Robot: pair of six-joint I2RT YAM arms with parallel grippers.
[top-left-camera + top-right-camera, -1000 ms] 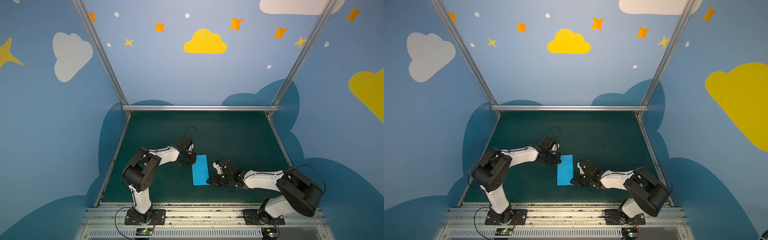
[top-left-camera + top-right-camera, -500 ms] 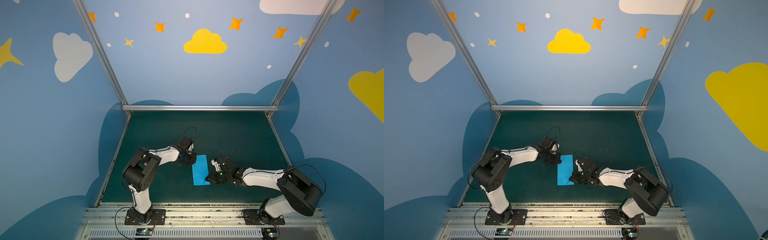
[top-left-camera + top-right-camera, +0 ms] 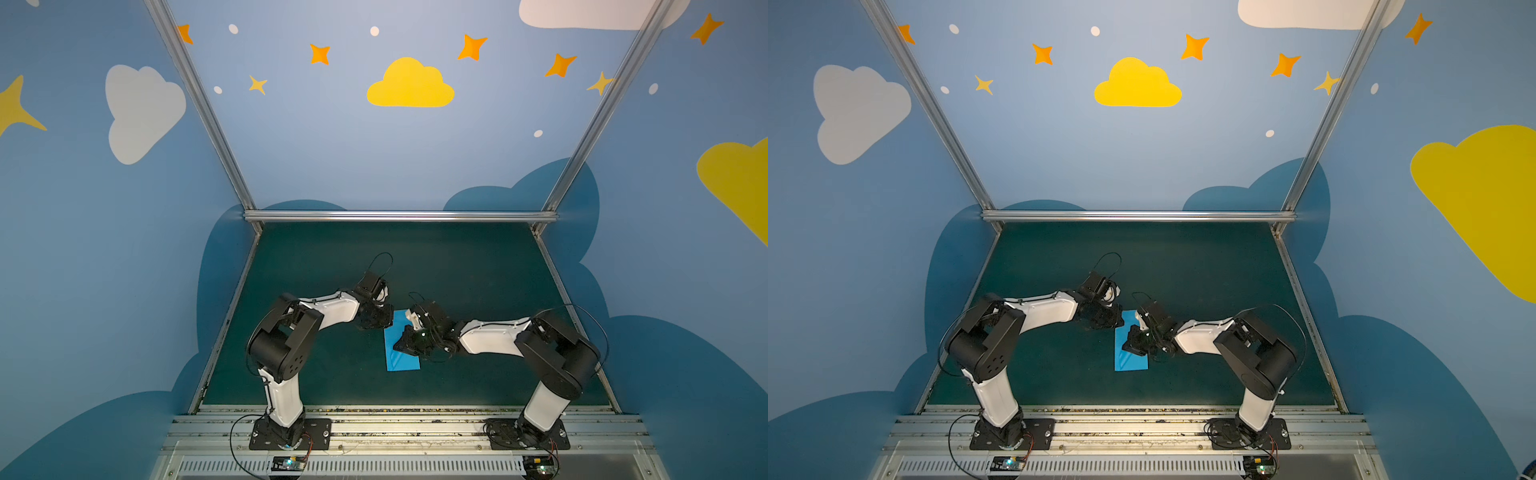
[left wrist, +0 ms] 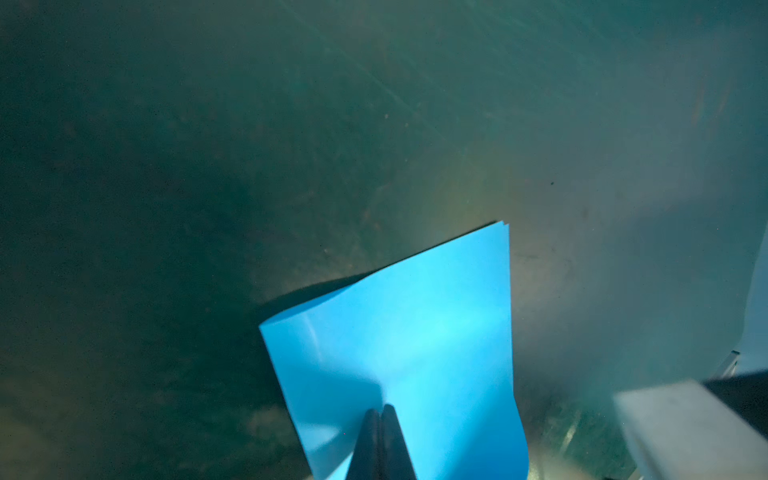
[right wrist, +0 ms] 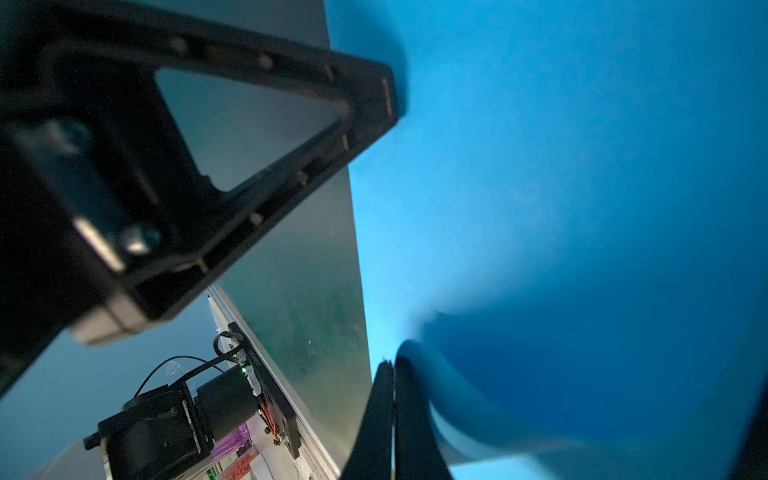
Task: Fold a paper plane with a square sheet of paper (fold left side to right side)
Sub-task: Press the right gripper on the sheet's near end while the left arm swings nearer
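On the counter (image 3: 457, 270) the square sheet of paper (image 3: 402, 359) lies folded narrow, its long axis running near to far. The left tool (image 3: 386, 321), clenched, touches its far left corner. The right tool (image 3: 397, 347), also clenched, presses mid-length, near its left edge.

The right gripper (image 5: 392, 368), jaws together, rests on the blue paper (image 5: 561, 187).
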